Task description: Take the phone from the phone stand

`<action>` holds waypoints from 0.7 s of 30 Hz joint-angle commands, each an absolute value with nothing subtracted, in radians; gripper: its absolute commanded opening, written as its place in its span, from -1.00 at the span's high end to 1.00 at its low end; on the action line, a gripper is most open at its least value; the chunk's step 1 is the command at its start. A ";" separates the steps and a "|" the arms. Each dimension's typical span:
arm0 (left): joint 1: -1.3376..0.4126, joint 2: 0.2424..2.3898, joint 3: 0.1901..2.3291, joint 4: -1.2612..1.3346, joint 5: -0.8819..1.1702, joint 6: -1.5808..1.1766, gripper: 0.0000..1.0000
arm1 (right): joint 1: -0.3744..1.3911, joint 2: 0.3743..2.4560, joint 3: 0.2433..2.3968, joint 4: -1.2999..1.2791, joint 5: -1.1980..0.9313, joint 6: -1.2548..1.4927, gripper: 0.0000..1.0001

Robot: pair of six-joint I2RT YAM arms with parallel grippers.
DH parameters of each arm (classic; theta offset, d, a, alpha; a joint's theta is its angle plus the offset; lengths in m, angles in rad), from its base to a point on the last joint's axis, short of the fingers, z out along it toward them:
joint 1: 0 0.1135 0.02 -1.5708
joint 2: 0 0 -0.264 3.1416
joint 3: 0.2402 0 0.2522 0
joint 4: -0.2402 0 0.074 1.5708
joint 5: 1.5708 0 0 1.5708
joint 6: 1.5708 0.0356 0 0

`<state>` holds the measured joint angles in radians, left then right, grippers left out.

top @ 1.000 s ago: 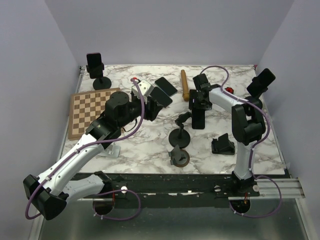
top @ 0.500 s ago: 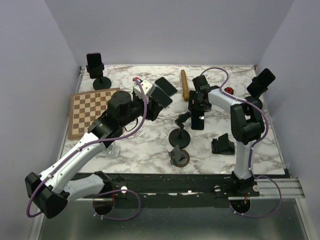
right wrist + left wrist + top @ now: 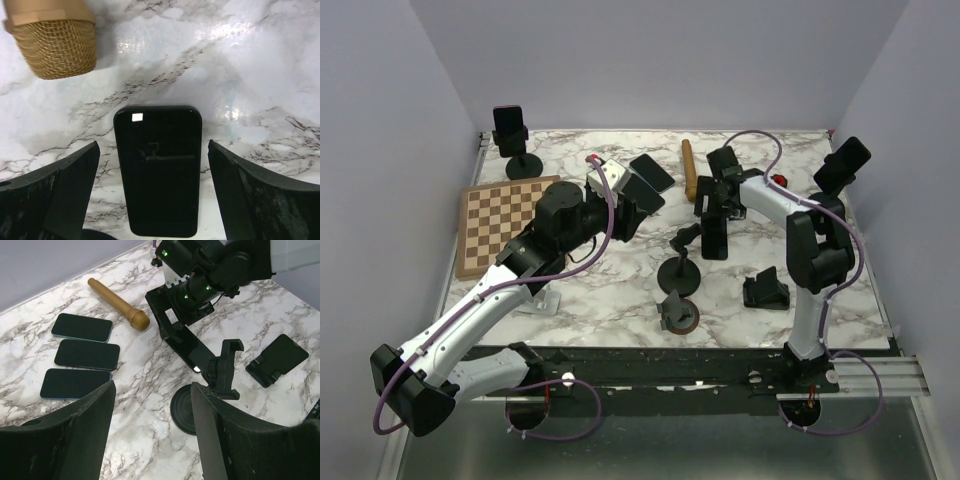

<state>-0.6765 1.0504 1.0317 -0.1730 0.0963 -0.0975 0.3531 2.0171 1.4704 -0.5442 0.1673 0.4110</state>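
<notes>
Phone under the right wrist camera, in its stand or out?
Out: the phone lies flat on the marble; the stand beside it holds nothing.

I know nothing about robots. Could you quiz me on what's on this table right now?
1. True or false: the right gripper is clamped shut on the phone beneath it.
2. In the left wrist view, how many dark phones lie side by side near the gold microphone?
3. What lies near the table's left edge? A. chessboard B. plate C. book
Key: 1 false; 2 three; 3 A.
</notes>
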 commanded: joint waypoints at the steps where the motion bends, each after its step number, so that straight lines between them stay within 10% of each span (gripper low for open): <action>1: -0.683 1.049 1.022 -0.150 0.083 -0.100 -0.40 | 0.356 1.911 1.465 -0.574 0.221 0.446 -0.92; 21: -0.684 1.026 1.027 -0.153 0.103 -0.115 -0.40 | 0.094 1.472 1.368 -0.513 0.602 0.632 -1.00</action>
